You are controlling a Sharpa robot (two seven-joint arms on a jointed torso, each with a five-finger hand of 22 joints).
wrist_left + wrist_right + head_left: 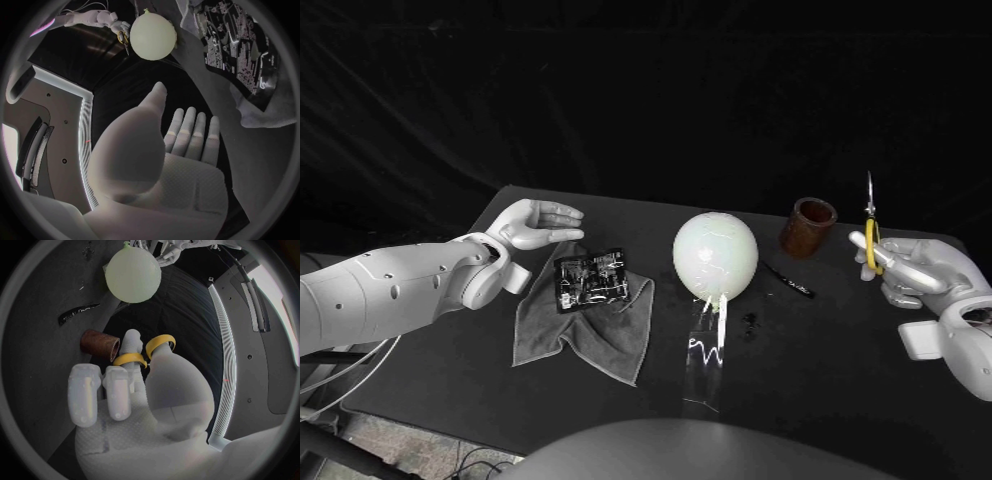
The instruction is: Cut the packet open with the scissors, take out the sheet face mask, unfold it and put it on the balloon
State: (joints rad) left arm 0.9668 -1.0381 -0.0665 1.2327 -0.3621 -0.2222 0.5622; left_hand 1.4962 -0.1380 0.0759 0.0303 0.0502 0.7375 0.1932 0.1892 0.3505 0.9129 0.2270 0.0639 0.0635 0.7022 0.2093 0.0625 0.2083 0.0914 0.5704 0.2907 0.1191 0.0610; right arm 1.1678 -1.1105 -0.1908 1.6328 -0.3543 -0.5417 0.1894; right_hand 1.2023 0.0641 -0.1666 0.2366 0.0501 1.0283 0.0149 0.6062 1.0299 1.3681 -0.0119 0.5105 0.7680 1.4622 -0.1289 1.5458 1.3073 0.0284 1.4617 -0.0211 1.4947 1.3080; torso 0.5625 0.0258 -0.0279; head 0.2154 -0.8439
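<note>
A black printed packet (593, 279) lies on a grey cloth (596, 325) left of the pale balloon (715, 255), which stands on a clear base in the table's middle. My left hand (535, 227) hovers open, fingers straight and together, just beyond the packet's far left corner; the packet (240, 47) and balloon (152, 36) also appear past its palm (181, 150) in the left wrist view. At the right, my right hand (917, 270) holds yellow-handled scissors (873, 235) with blades pointing up. In the right wrist view its fingers pass through the yellow handle loops (150, 351).
A brown cylindrical cup (808, 228) stands right of the balloon, seen also as the cup (100, 344) in the right wrist view. A small black strip (790, 282) lies on the table between balloon and right hand. The table's far edge runs behind the cup.
</note>
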